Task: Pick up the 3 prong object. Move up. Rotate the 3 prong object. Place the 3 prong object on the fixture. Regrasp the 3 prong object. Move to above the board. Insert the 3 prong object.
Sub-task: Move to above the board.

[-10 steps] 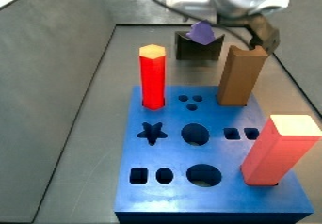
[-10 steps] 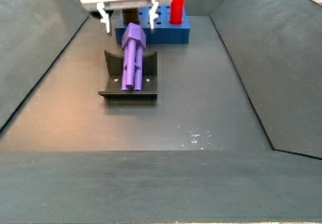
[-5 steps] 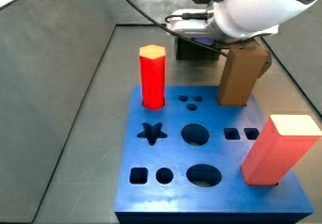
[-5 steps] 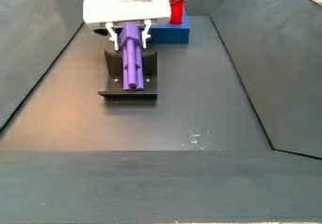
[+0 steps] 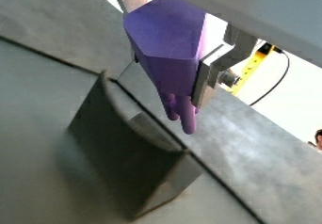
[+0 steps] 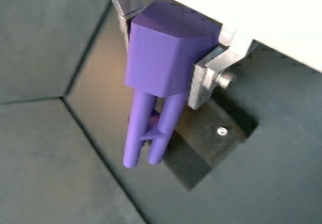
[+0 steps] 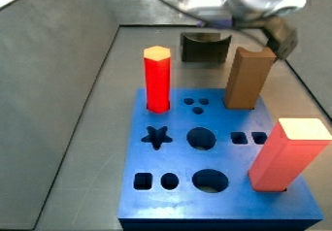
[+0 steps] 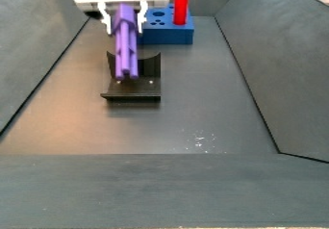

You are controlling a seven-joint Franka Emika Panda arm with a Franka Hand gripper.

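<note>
Grey enclosure walls and a dark floor surround the work area. At the far end the gripper [image 8: 123, 12] is seen clamped on the purple peg [image 8: 125, 38], held above the fixture [image 8: 133, 82], prongs [image 6: 147, 143] leading. The blue board [image 7: 216, 162] lies well apart. Risk is judged as follows: an off-centre grip could tilt the peg, so the prongs could miss their holes at insertion.

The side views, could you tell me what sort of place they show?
Most likely a robot test cell for peg insertion, walled by grey panels. A blue board with shaped holes holds a red peg, and the gripper holds the purple 3 prong object above the fixture.
</note>
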